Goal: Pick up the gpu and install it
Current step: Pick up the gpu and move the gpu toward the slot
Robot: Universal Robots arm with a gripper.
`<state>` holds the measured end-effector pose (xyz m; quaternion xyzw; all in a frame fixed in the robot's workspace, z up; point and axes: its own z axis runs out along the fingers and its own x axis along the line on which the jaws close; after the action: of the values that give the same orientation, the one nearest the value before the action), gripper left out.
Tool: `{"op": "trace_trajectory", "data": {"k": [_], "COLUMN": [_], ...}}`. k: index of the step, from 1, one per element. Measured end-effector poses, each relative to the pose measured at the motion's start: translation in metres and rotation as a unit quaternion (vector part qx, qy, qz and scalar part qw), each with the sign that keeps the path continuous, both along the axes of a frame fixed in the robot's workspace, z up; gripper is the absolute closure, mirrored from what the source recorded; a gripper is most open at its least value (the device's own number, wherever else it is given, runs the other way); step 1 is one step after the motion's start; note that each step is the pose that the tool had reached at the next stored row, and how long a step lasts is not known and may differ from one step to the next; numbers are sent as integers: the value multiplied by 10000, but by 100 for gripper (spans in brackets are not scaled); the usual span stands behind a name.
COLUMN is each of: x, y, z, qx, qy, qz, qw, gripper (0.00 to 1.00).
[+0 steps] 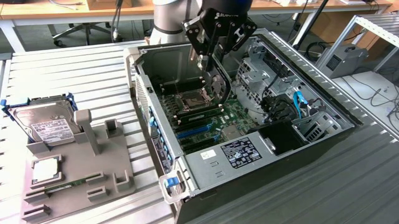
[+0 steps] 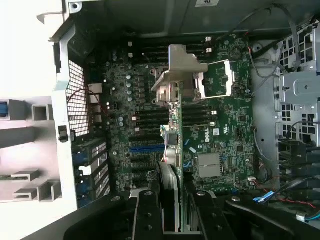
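Hand [image 1: 210,63] around one gpu [image 1: 217,88] over one open computer case [image 1: 293,168]

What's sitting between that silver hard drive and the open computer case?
In the exterior view, the grey holder's upright posts stand between the hard drive and the computer case, then a bare strip of slatted table.

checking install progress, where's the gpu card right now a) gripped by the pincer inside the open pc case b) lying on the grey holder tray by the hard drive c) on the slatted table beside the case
a, the pincer is shut on the thin flat green expansion card with a silver bracket, holding it over the green motherboard in the open black computer case
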<state>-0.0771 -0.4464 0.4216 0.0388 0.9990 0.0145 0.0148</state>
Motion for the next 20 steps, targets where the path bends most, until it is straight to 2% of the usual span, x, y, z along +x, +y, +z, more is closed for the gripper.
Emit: {"op": "trace_trajectory", "data": {"k": [1,20], "x": [55,222], "y": [0,2], "z": [-2,-64], "qx": [0,0], "qy": [0,0], "qz": [0,0], "qw": [10000,10000], "gripper": [71,71]}}
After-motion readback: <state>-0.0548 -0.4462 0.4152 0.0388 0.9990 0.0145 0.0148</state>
